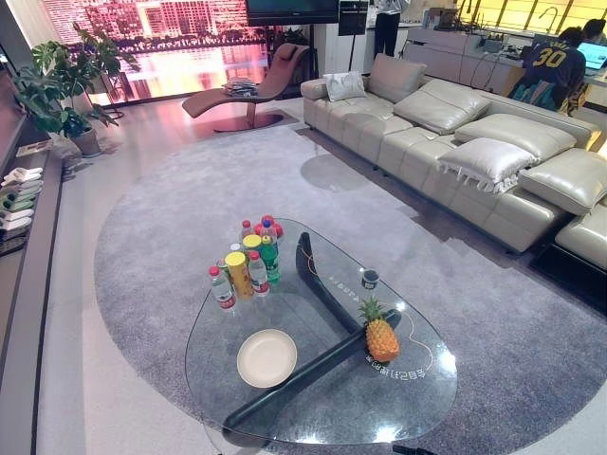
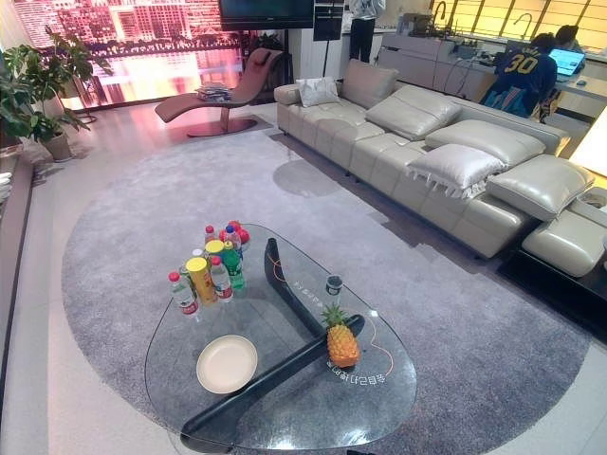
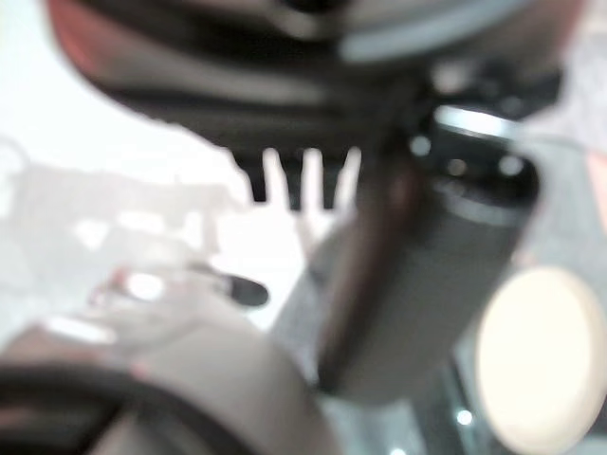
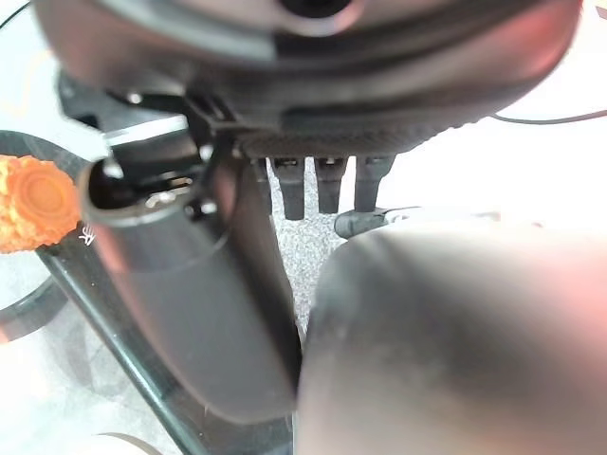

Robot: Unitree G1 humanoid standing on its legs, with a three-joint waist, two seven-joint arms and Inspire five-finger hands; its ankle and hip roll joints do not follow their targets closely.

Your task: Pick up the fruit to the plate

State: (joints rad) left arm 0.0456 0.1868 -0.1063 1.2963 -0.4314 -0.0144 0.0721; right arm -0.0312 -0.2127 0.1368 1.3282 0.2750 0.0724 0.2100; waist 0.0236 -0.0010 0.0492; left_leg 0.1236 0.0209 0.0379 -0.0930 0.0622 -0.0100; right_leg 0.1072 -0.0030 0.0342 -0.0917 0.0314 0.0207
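Note:
A pineapple [image 1: 381,338] lies on its side on the right part of the glass coffee table [image 1: 417,393], its leafy crown pointing away from me. To its left, past the table's dark crossed base, a round cream plate [image 1: 266,357] lies flat with nothing on it. My left hand [image 3: 427,275] hangs with straight fingers, and the plate [image 3: 541,360] shows beyond it. Straight fingers also show on my right hand [image 4: 190,303], which holds nothing; the pineapple [image 4: 33,204] lies past its thumb, apart from it.
A cluster of several bottles and a yellow can [image 1: 248,265] stands at the table's far left, and a small dark cup [image 1: 370,279] near its far right edge. A grey rug lies under the table. Beyond are a long beige sofa [image 1: 455,142], a lounge chair [image 1: 247,95], a plant [image 1: 57,90] and a seated person [image 1: 555,66].

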